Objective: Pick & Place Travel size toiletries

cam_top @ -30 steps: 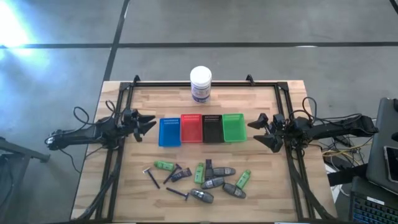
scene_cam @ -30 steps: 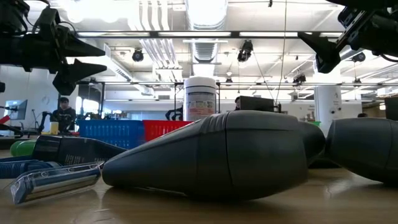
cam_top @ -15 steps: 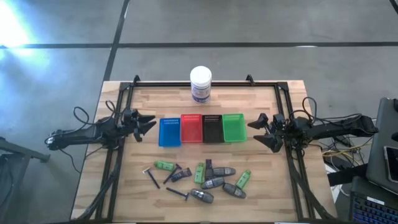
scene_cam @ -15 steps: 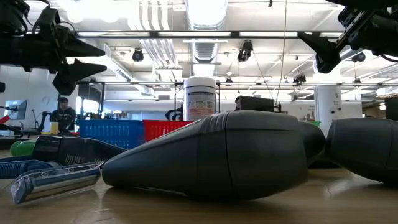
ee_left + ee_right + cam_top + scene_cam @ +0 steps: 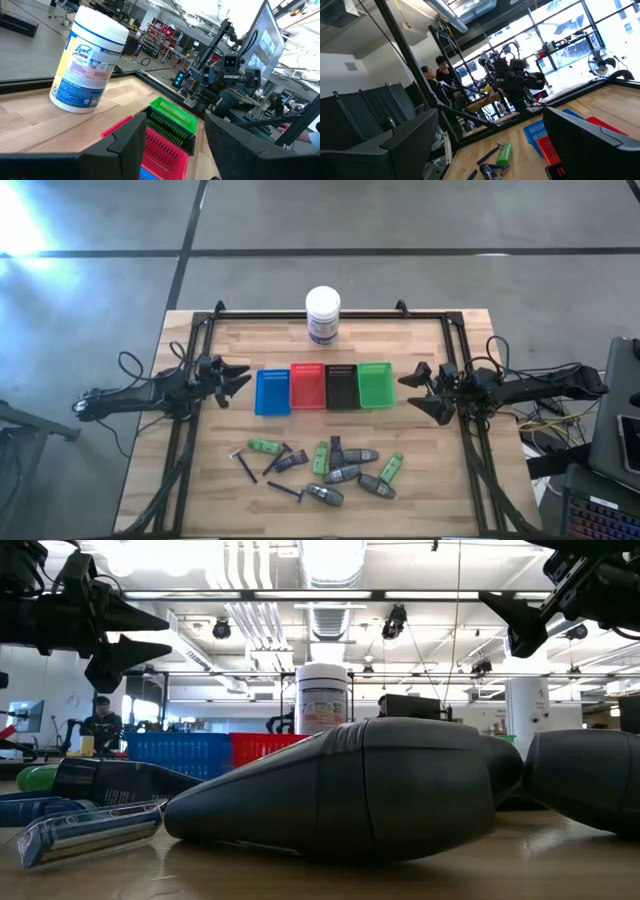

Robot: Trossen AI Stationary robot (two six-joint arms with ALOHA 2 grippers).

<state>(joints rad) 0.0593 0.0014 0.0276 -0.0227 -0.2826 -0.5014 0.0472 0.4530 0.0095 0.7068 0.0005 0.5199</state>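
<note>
High view: the toiletries (image 5: 320, 468) lie scattered on the near half of the tabletop (image 5: 420, 490) — green tubes, grey oblong bottles, dark tubes, thin razors — none in a tray. Behind them runs a row of four trays: blue tray (image 5: 272, 392), red tray (image 5: 306, 386), black tray (image 5: 341, 385), green tray (image 5: 376, 383). A white jar (image 5: 322, 315) stands at the far edge; the left wrist view reads "Lysol" on its blue label, smaller print probably illegible. The left pincer (image 5: 238, 381) hovers just left of the blue tray, fingers apart, nothing between them. The right pincer (image 5: 417, 393) hangs just right of the green tray, fingers spread wide, empty. People sit in the room beyond.
</note>
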